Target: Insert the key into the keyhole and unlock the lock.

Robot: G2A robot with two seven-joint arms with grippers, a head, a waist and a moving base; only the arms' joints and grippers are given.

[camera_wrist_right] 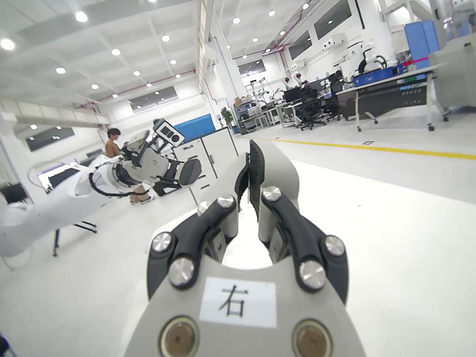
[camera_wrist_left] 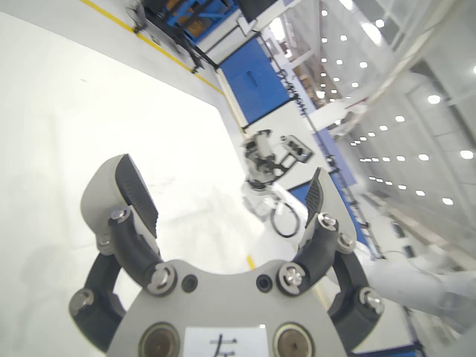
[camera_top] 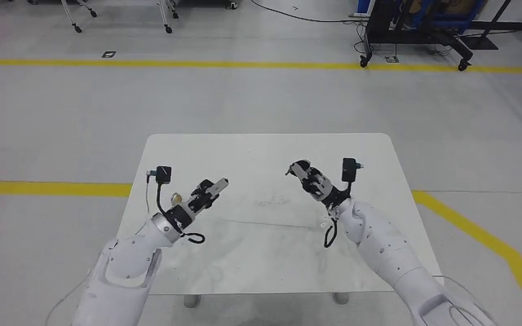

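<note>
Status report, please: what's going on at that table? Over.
Left gripper open, empty, over table. Right gripper shut, over table. Small brass thing by left wrist, possibly the lock.

My left pincer (camera_top: 218, 186) hangs above the left half of the bench (camera_top: 269, 244). My right pincer (camera_top: 294, 169) hangs above the right half, a little farther back. They point inward toward each other, well apart, with the middle of the bench between them. My forearms come in over the near edge, one toward each near corner.
</note>
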